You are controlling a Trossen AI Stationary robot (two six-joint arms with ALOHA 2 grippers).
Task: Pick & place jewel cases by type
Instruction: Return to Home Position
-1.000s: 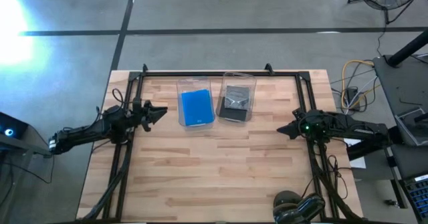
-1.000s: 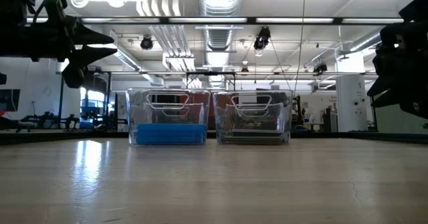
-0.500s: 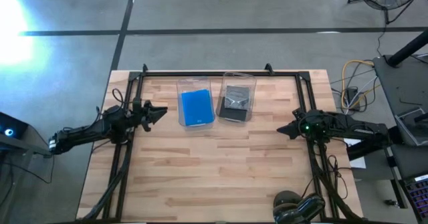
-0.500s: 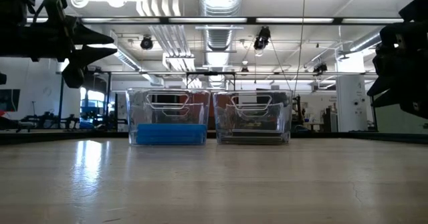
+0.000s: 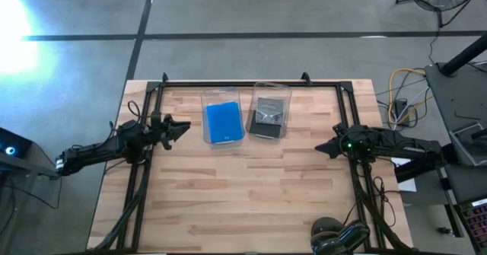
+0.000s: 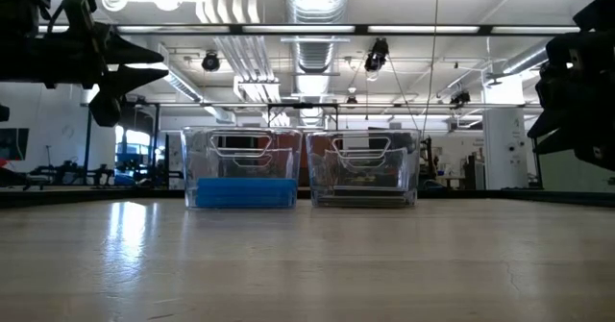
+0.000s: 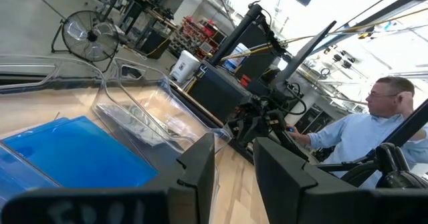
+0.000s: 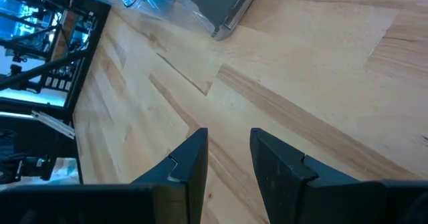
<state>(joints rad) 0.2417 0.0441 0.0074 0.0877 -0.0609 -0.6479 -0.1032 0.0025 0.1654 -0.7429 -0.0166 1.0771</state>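
Square blue jewel cases (image 5: 223,122) and dark jewel cases (image 5: 267,118) sit in clear plastic bins (image 5: 272,86) at the plank table's (image 5: 243,194) far edge. Left gripper (image 5: 183,125) and right gripper (image 5: 320,148): fingers apart.

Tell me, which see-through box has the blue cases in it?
The clear box on the left arm's side holds the blue cases. The other box, right beside it, holds only dark cases.

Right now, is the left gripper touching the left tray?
Apart. The high view shows bare table between the left gripper and the left tray.
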